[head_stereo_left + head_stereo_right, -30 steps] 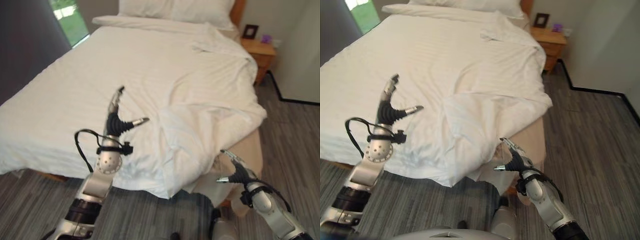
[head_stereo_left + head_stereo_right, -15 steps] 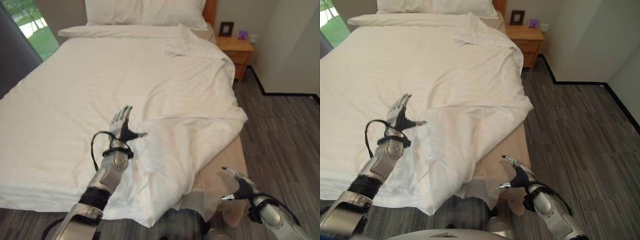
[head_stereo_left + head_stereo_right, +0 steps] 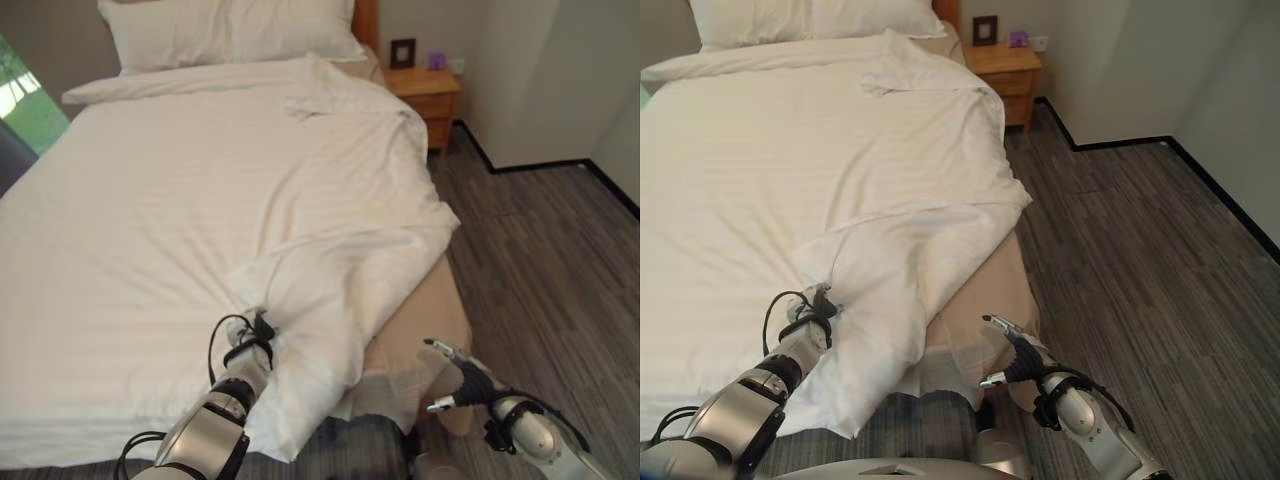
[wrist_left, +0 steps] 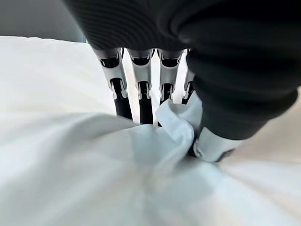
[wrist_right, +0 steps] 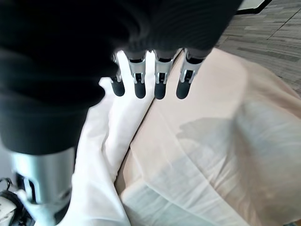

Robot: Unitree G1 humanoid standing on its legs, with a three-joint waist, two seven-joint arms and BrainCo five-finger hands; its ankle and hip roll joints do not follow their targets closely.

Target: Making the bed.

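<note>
Pinching a fold of the duvet (image 3: 330,270) between thumb and fingers, left hand (image 3: 262,326) is seen at its bunched corner | right hand (image 3: 462,375) held relaxed, empty, beside the mattress (image 3: 440,320).

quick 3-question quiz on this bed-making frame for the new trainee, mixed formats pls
1. True or false: the left robot hand has its fingers pushed into a fold of the white duvet.
2. Multiple choice: where is the right robot hand? A) pressed flat on a pillow B) in the air by the bare beige mattress corner, holding nothing C) on the nightstand
3. Fill in: the wooden nightstand stands beside the ____ of the bed.

Key
1. True; cloth bunches between fingers and thumb in the left wrist view.
2. B; its fingers are relaxed and spread.
3. Head, next to the pillows.
</note>
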